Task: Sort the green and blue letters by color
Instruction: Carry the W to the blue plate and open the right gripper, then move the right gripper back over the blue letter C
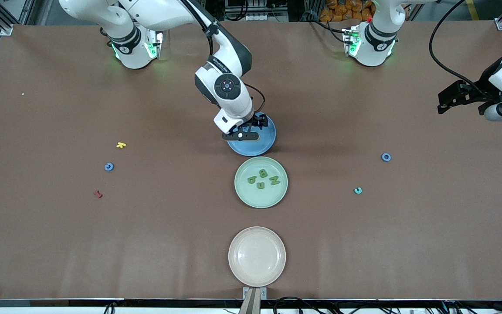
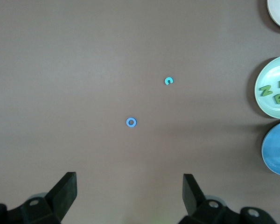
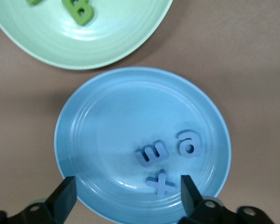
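Right tool [image 1: 251, 129] spread over glossy round blue plate [image 1: 263, 146]

Even overhead light, soft shadows, mild plate glare, sharp focus

1. Both arms have glossy white shells with dark grey and black bands at the joints.
2. Each base glows green from small lights at its collar.
3. The right arm's wrist carries a round black cap with a ringed marking and small printed lettering on the grey band above it.
4. A thin black cable loops beside that wrist.
5. The right tool [image 1: 251, 131] has black fingers [image 3: 65, 193] on a black bar with pale screws.
6. The left tool [image 1: 445, 102] is black, with wedge-shaped fingers [image 2: 65, 189]; a black cable arcs above it.
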You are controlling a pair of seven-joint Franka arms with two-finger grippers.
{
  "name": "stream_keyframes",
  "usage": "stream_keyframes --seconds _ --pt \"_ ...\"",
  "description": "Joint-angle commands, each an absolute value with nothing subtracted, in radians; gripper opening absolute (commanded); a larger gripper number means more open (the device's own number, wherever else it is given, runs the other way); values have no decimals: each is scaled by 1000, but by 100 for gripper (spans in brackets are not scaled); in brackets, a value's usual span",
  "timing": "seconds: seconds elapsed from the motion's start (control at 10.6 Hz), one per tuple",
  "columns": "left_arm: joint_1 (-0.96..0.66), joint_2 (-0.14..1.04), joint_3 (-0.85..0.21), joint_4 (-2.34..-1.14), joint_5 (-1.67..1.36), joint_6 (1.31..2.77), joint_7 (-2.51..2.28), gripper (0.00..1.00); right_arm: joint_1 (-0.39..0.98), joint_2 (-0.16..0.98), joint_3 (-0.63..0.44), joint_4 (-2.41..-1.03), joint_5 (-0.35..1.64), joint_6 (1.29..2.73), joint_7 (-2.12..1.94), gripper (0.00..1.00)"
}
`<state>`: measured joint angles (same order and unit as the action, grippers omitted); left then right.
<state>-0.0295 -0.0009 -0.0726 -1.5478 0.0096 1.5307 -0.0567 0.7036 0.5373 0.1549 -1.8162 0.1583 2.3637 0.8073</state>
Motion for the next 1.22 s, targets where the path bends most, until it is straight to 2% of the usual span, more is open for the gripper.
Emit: stream_keyframes --seconds 0.0,0.19,0.47,0.75,0.94,1.13 --pt "-25 -2 -72 -1546 0 1520 -46 100 585 529 167 -1801 156 2332 831 100" --pt "-26 5 -72 -1545 0 1520 -48 100 435 512 202 -1801 158 2327 827 100" --pt "-26 6 -72 -1545 0 1520 -46 100 290 491 202 -1801 155 2284 828 100" --pt "-26 9 -72 -1543 0 1520 -40 100 154 480 198 -1821 -58 2249 830 100" --pt "-28 20 -72 -1539 0 1520 -40 100 66 460 187 -1824 -69 2223 825 100" --pt "-28 21 -72 -1539 0 1522 -40 100 31 457 131 -1824 -68 2223 827 100"
